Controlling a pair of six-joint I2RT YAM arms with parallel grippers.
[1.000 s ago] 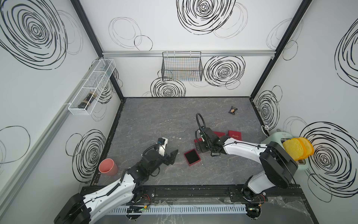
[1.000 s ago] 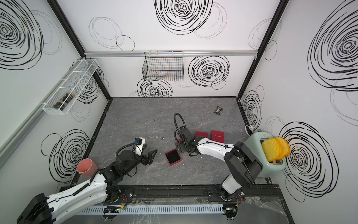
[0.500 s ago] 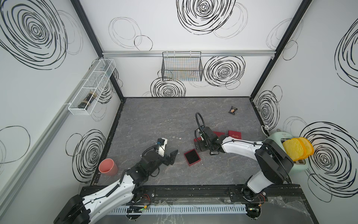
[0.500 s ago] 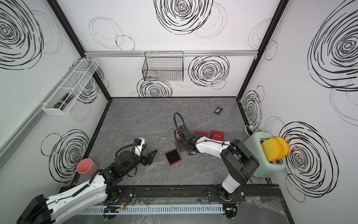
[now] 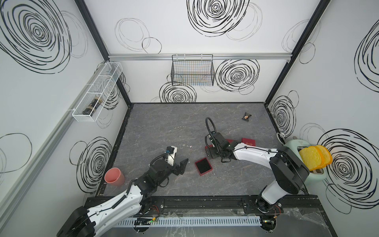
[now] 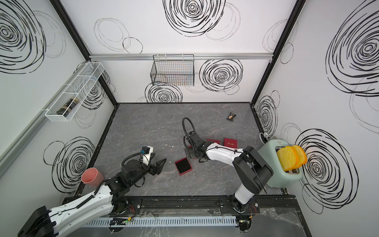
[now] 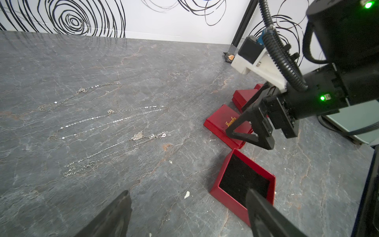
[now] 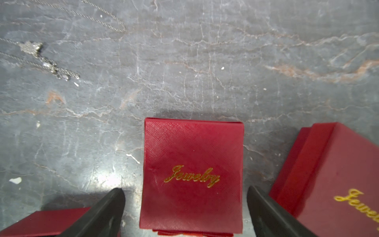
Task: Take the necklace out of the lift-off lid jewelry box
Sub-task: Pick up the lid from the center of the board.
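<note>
The right pincer (image 8: 184, 190) is held open just above a closed red box (image 8: 192, 160). One finger is seen on each side of the lid, which is marked "Jewelry" in gold; whether the fingers touch it cannot be told. This box is set a little right of the middle of the table (image 5: 164, 123). With the lid on, its inside is hidden, so a necklace within cannot be seen. A second closed box (image 8: 332, 174) of the same kind is placed near it, toward the right edge. An open box (image 7: 227, 207), lined in black, is set apart from both, nearer the front edge, and only the lining is shown inside. The left pincer (image 7: 187, 192) is likewise held open, with nothing gripped, low over the table just left of the open box. In the left wrist view one of its fingers is seen over that box's corner. Three necklaces (image 7: 110, 111) are laid out on the bare table near its middle, on the left side of the closed red box. They are stretched in loose lines and lie apart from both pincers. A packet (image 5: 246, 117) is seen near the back right corner, a cup (image 5: 114, 176) by the left edge toward the front, and a toaster (image 5: 291, 146) with yellow slices beyond the right edge.
</note>
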